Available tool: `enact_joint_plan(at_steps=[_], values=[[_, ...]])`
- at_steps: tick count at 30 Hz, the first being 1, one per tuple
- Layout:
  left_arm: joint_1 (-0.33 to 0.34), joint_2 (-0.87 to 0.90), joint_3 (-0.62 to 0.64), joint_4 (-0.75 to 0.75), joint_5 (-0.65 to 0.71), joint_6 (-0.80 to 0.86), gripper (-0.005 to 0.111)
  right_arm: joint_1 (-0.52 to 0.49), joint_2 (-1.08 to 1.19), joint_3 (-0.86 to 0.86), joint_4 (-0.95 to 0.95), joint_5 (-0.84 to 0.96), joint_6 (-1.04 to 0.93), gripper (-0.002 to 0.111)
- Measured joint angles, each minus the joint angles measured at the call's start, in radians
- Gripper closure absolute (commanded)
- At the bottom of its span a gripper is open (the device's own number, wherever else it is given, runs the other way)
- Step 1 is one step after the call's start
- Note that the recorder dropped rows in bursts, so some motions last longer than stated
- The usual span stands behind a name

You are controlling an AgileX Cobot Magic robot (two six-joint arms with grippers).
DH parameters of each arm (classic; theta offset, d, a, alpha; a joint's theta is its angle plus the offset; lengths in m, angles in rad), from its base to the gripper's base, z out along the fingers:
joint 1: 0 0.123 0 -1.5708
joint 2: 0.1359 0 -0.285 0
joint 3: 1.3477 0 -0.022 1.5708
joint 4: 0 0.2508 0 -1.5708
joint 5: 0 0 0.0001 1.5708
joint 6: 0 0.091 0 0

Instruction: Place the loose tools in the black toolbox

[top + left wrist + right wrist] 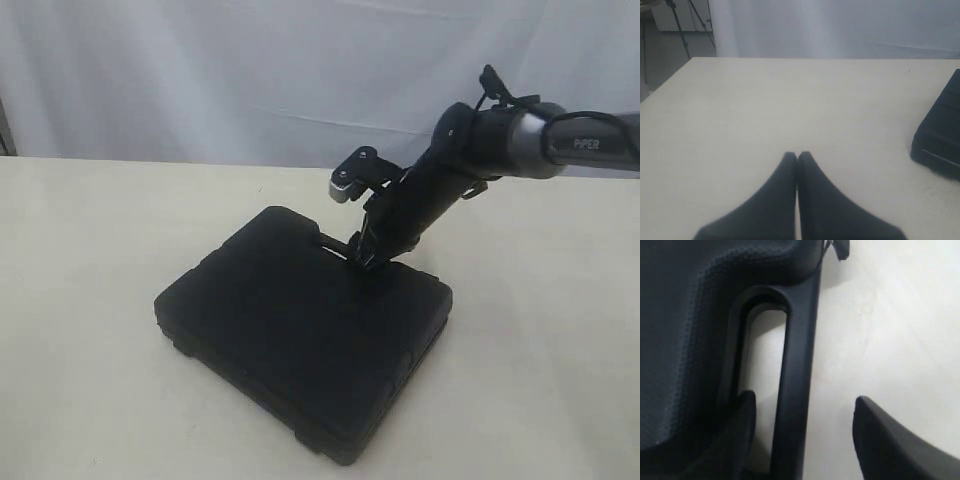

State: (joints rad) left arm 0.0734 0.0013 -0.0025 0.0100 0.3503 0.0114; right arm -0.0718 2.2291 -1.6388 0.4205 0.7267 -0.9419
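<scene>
Right claw [802, 412] is wide and holds nothing, its jaws straddling the handle [797, 340] bar of the toolbox [300, 340]: one finger on the slot side, the other on the outer side over bare bench [90, 250]. Likely step: grip the handle to lift or open the case. To do it well, centre the bar between the fingers, go deep enough that it can't slip out, and close square across the mid-bar rather than near an end. Then pull slow and straight. Latches may be holding the lid, and a skewed pull could just drag the box across the bench. Left claw [797, 157] is pinched narrow and empty, well above bare bench, apart from the toolbox corner. It could steady the base if needed. Toolbox lies flat with the lid down, mid-bench, so its contents are hidden. No loose tools show in any view; inside or out of frame, can't tell.
</scene>
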Motion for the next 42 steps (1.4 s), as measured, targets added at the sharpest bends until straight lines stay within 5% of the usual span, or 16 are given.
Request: enact_joint_plan(at_steps=[16,23,29,42], values=[[0.0,0.0,0.0,0.0,0.0,0.0,0.107,0.0,-0.027,-0.184,0.011,0.242,0.176,0.052],[0.0,0.0,0.0,0.0,0.0,0.0,0.107,0.026,-0.038,-0.255,0.032,0.383,0.233,0.073],[0.0,0.0,0.0,0.0,0.0,0.0,0.107,0.124,-0.098,-0.27,0.032,0.451,0.24,0.109],[0.0,0.0,0.0,0.0,0.0,0.0,0.107,0.389,-0.149,-0.195,0.055,0.484,0.296,0.109]])
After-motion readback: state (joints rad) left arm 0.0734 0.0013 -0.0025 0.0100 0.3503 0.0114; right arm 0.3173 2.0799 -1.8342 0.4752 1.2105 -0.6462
